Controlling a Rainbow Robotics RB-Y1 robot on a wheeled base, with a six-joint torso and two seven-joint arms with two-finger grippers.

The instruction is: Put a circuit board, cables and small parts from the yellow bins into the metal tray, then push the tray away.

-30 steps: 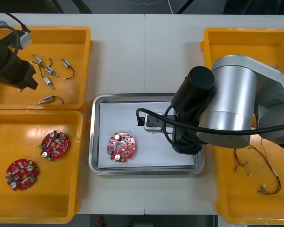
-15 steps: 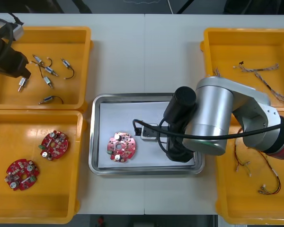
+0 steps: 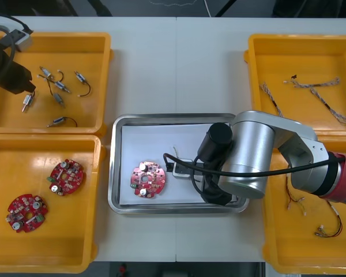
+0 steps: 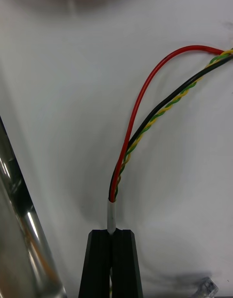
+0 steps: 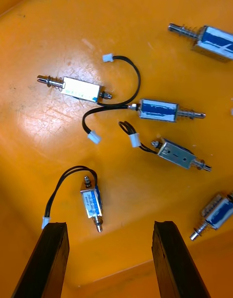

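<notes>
Cable bundle (image 4: 141, 128): one red lead, one black lead and a twisted yellow-and-green pair, joined in a pale sleeve partway along. Clamped at that sleeve by the right gripper (image 4: 112, 232), black fingers pressed together on it with hardly a gap. Runs away from the fingertips over the white floor of the metal tray (image 4: 19, 230), with the shiny tray wall just beside the fingers. Spreads farther out, the red lead arching wide of the other two. Contact with the tray floor: cannot tell.

Front view: metal tray at table centre, between the yellow bins. Holds one round red circuit board (image 3: 148, 179) on the left part of its white floor. Right arm (image 3: 251, 158) over the tray's right part, wrist reaching down into it.

Left gripper (image 5: 109, 225): above the far-left yellow bin (image 3: 98, 75), fingers spread wide, gripping nothing. Hangs over small metal parts (image 5: 158, 109) scattered on the bin floor, most with a black lead ending in a white plug. Nearest part (image 5: 92, 203): just beyond the fingertips, in the span between the two fingers, nearer one of them, touching neither.

Near-left yellow bin (image 3: 6, 173): two more round red circuit boards (image 3: 66, 176), lying apart.

Far-right yellow bin (image 3: 259, 69): twisted cables (image 3: 314, 85), loosely laid.

Near-right yellow bin (image 3: 271, 231): red and yellow cables (image 3: 328, 228), partly under the right arm.
</notes>
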